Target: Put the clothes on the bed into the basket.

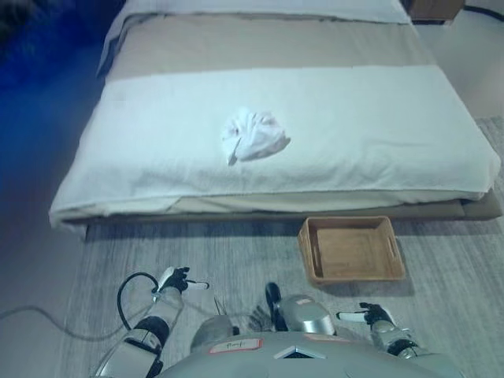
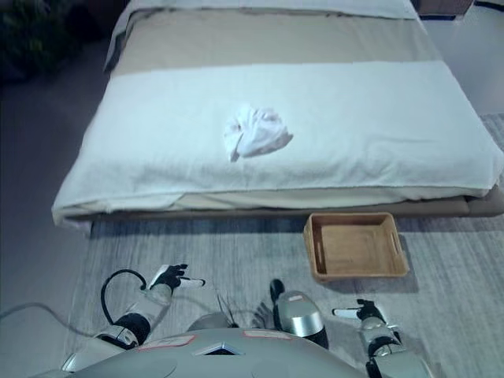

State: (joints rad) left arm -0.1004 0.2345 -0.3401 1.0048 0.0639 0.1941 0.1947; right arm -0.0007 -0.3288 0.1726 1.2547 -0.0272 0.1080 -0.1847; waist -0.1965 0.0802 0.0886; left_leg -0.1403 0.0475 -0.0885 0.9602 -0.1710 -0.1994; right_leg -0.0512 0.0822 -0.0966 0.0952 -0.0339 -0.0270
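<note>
1 white garment (image 1: pixel 253 135) on bed (image 1: pixel 378 134)

No legible text anywhere.

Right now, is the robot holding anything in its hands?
No, nothing. The left hand and right hand are empty, low over the floor. The white clothes lie on the bed.

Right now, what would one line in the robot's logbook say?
clothes: crumpled on bed | basket: empty, on floor beside bed | left hand: open, low, holding nothing | right hand: open, low, holding nothing
</note>
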